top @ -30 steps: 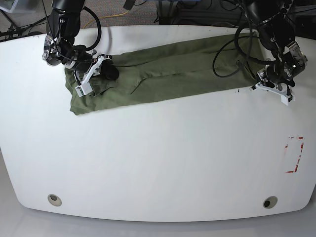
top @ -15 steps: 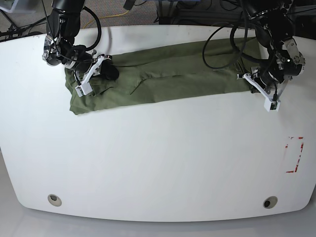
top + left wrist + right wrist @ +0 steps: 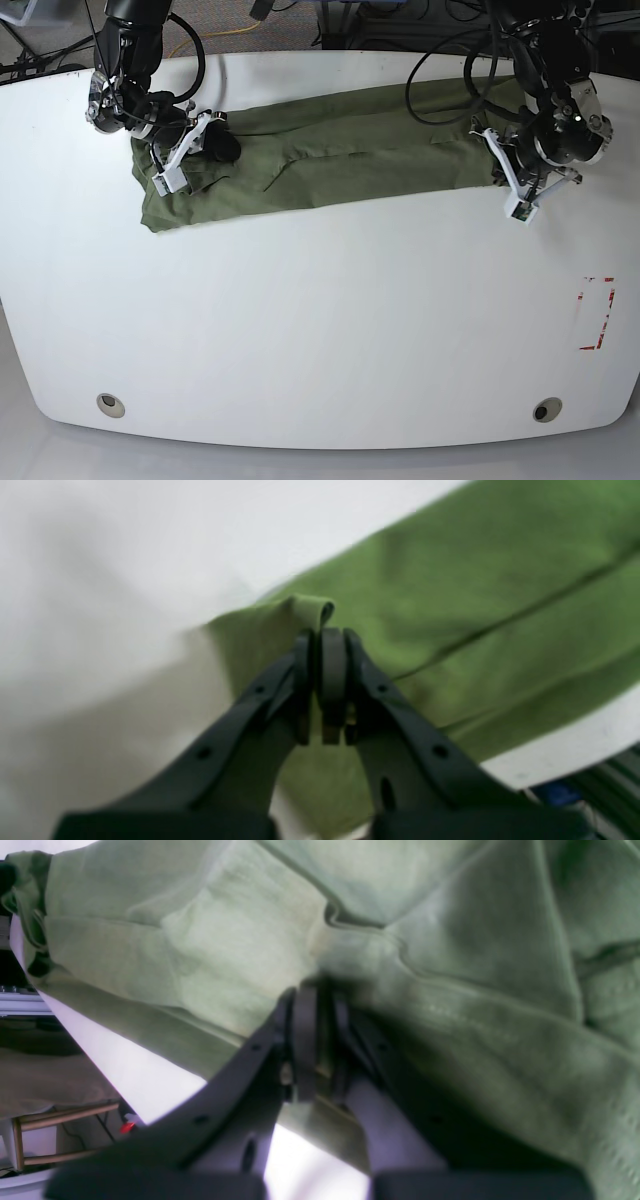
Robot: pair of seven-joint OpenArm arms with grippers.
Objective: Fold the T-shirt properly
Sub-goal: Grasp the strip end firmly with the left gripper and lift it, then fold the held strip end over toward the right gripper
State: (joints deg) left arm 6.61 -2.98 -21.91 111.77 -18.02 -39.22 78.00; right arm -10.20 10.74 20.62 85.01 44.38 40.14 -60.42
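Lying as a long folded band across the far side of the white table (image 3: 320,330), the T-shirt (image 3: 340,155) is pinched at both ends, left gripper (image 3: 322,640) and right gripper (image 3: 312,1005) each clamped on cloth. Soft, light fabric likely sags unless held by hems or corners.

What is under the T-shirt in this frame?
Bare white table shows all around the olive T-shirt, which lies in a long strip. Whatever is directly beneath the fabric is covered. Both grippers, left and right, pinch its ends.
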